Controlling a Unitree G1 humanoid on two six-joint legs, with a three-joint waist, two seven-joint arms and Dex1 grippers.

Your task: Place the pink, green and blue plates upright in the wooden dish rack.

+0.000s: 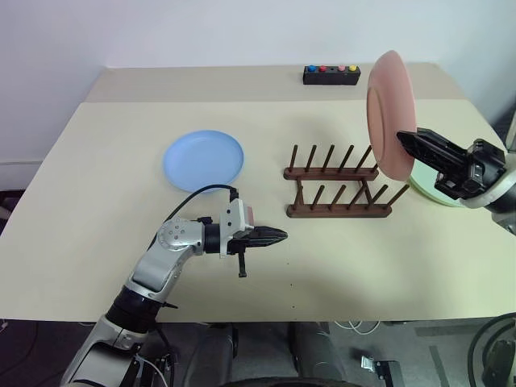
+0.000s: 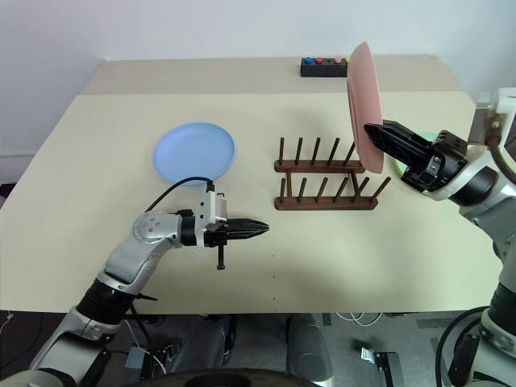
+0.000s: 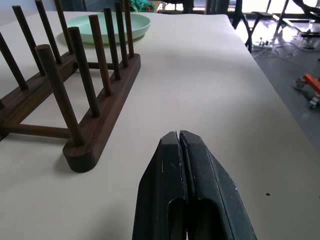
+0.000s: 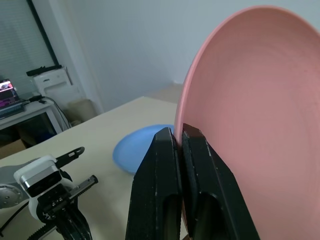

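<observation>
Beige table, pink plate upright, rim pinched in right claw

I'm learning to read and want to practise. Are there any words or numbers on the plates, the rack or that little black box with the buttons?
None: no words, numbers or signs can be read.
Pink plate, blue plate, green plate: plain.
Wooden dish rack: plain.
Black box: coloured buttons, no readable label.

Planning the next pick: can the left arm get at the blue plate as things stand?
Probably yes. The blue plate lies flat on bare table on the left pincer's side, nothing between; that pincer is shut and empty.
</observation>
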